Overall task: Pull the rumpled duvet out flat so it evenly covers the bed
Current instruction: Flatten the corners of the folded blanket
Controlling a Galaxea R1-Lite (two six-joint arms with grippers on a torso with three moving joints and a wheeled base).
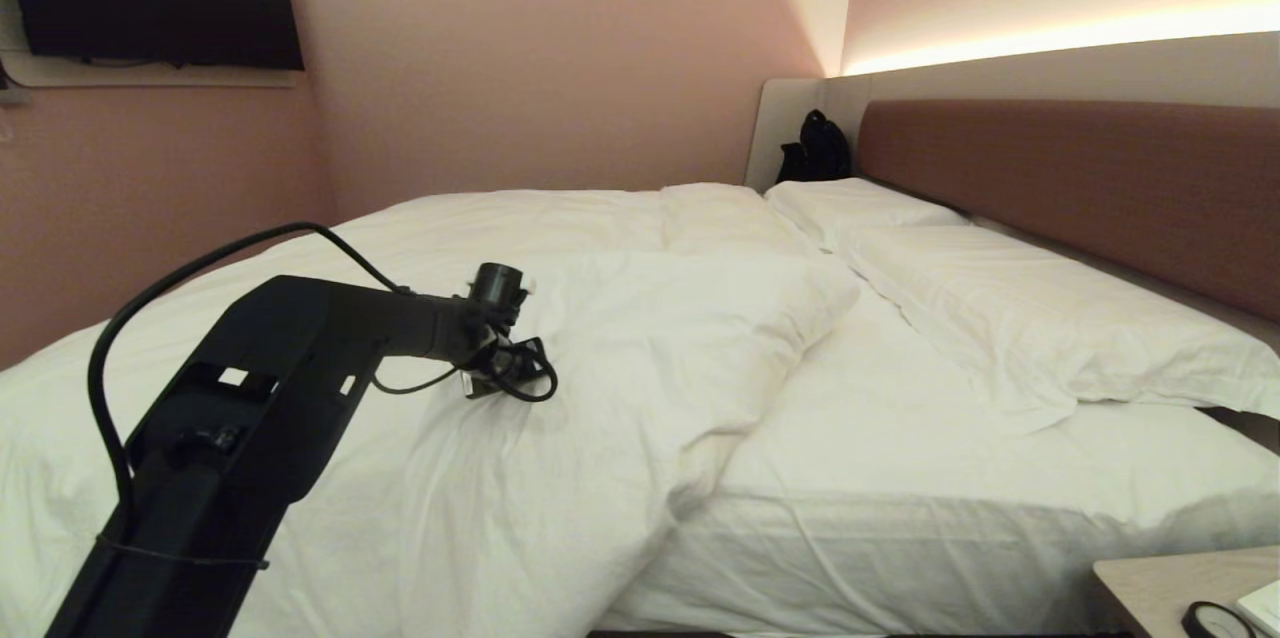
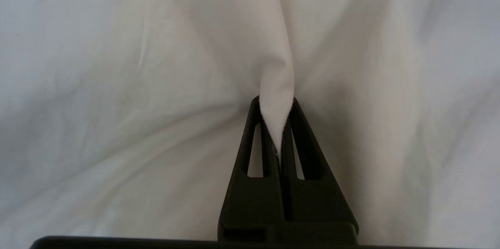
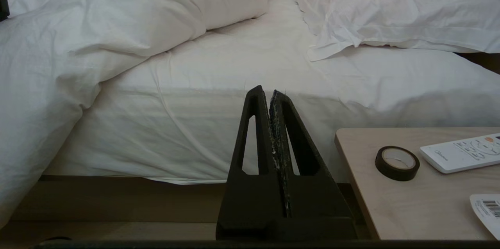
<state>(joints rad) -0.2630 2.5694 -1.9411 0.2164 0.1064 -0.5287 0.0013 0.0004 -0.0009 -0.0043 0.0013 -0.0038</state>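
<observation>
My left gripper (image 2: 276, 102) pinches a fold of the duvet (image 1: 560, 338), bunched across the bed's (image 1: 900, 518) left half, leaving bare sheet (image 1: 900, 438) and two pillows (image 1: 1040, 318) exposed. My right gripper (image 3: 270, 95) hangs closed and empty beside the nightstand (image 3: 375, 202) holding tape (image 3: 397, 163) and a remote (image 3: 461, 153).

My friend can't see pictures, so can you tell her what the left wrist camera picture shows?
The left gripper is shut on a pinched-up fold of the white duvet. The black fingers squeeze the cloth into a narrow ridge, and soft creases spread out from the pinch across the rest of the picture.
</observation>
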